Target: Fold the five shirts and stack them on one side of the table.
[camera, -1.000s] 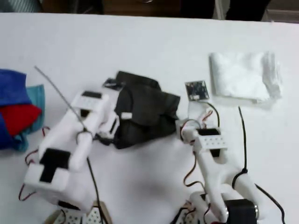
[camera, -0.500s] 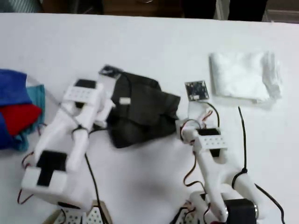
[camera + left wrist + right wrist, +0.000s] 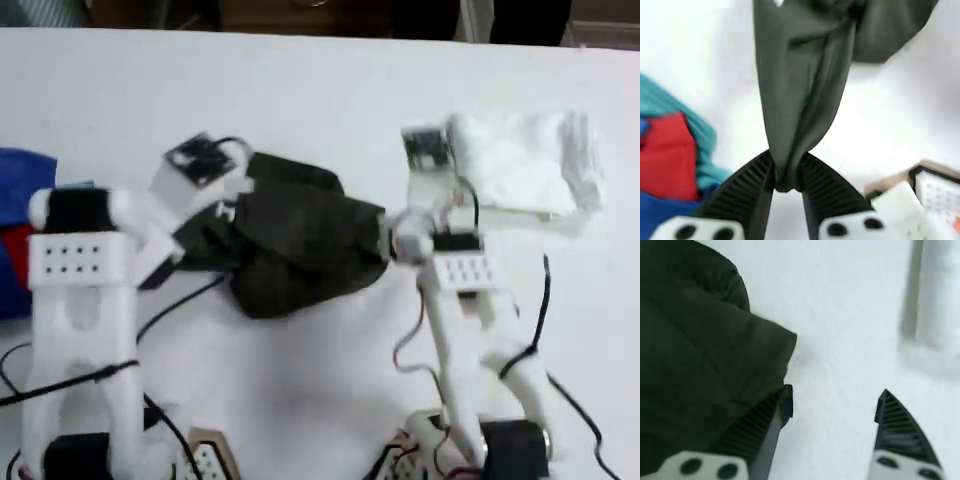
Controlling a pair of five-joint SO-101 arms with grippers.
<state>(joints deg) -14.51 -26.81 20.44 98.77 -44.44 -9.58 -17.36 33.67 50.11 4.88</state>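
A black shirt (image 3: 300, 235) lies crumpled at the table's middle. My left gripper (image 3: 222, 203) is at its left edge, shut on a bunched fold of the black shirt (image 3: 800, 90) that hangs stretched from the left gripper (image 3: 786, 165). My right gripper (image 3: 398, 238) is at the shirt's right edge. In the right wrist view the right gripper (image 3: 835, 401) is open over bare table, one finger touching the black shirt (image 3: 700, 355). A folded white shirt (image 3: 525, 160) lies at the back right. Blue, red and teal shirts (image 3: 20, 230) are piled at the left edge.
The white table (image 3: 320, 90) has free room at the back and in front of the black shirt. Both arms' cables (image 3: 530, 330) trail near the front edge. The pile of coloured shirts (image 3: 675, 150) lies close beside the left arm.
The left arm has risen and drawn the black shirt's left edge up and outward. The right arm has moved away from the front, up to the shirt's right edge.
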